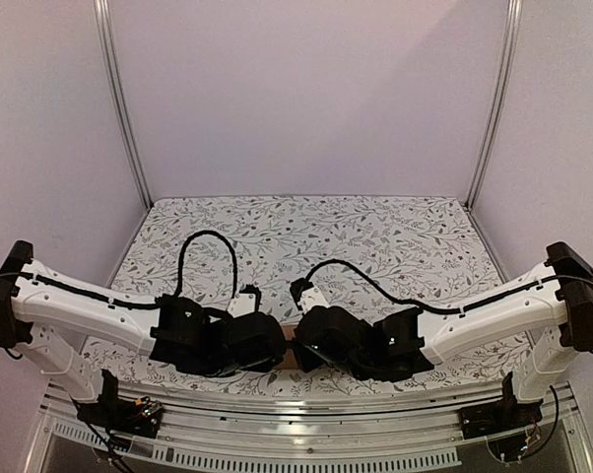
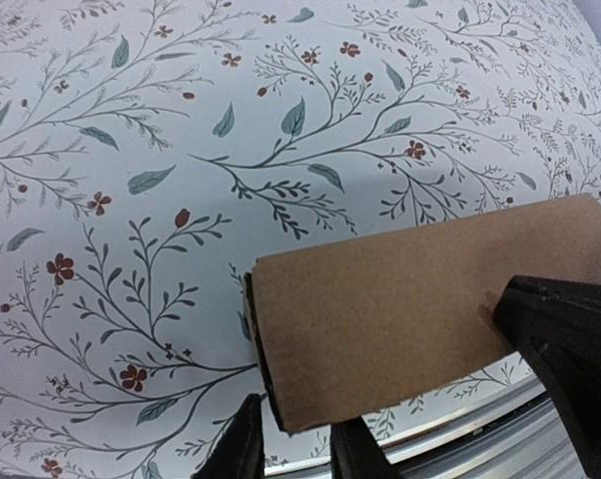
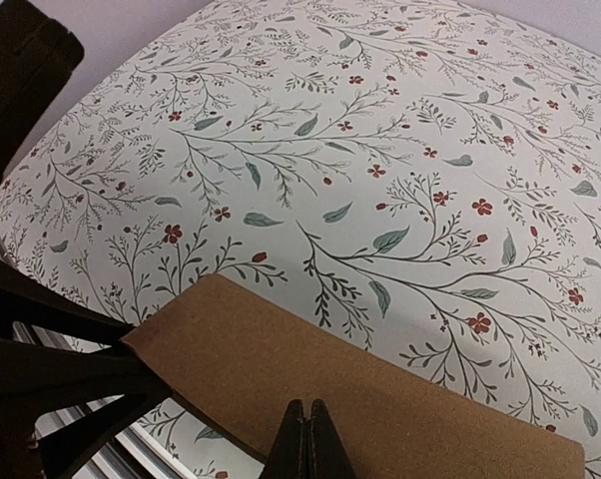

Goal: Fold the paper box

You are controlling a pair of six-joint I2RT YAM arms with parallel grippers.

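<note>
The paper box (image 2: 400, 309) is a plain brown oblong carton lying flat on the floral cloth close to the table's near edge. In the top view only a sliver of the paper box (image 1: 289, 347) shows between the two wrists. My left gripper (image 2: 299, 449) stands at the carton's left end. Its fingers are a little apart, with the carton's near corner just above the gap. My right gripper (image 3: 307, 444) has its fingers pressed together over the carton's top face (image 3: 281, 369). The right gripper's dark body (image 2: 570, 349) covers the carton's right end.
The metal rail (image 2: 480, 439) of the table's near edge runs right below the carton. The left arm's dark body (image 3: 41, 369) crowds the left of the right wrist view. Floral cloth (image 1: 316, 232) stretches to the back, between white walls and corner posts (image 1: 494, 108).
</note>
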